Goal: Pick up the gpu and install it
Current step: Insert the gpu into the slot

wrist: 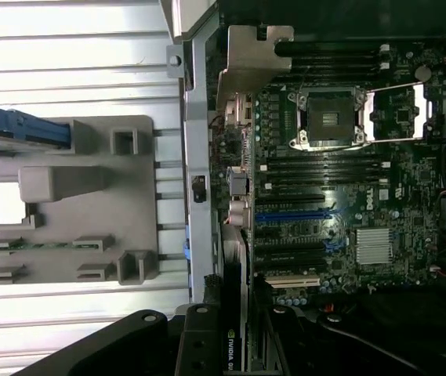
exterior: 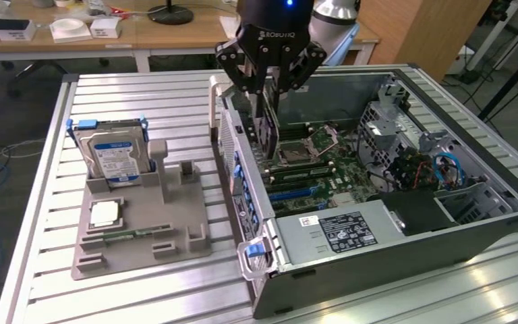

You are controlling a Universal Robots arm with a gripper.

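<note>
The gpu (exterior: pixel 266 125) (wrist: pixel 237 266) is on edge between the fingers of the gripper (exterior: pixel 264 91) (wrist: pixel 234 329), whose jaws are opening to let go of the card's upper edge. The card is positioned inside the open computer case (exterior: pixel 376 270), close to the wall facing the grey parts holder (exterior: pixel 142 233), above the motherboard (exterior: pixel 331 169). Whether it is seated in a slot cannot be told.

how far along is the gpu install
Pickup looks done: the gpu is off the grey holder and between the gripper's opening jaws, upright at the open case. Left: it doesn't look seated in a slot on the motherboard yet.
</note>
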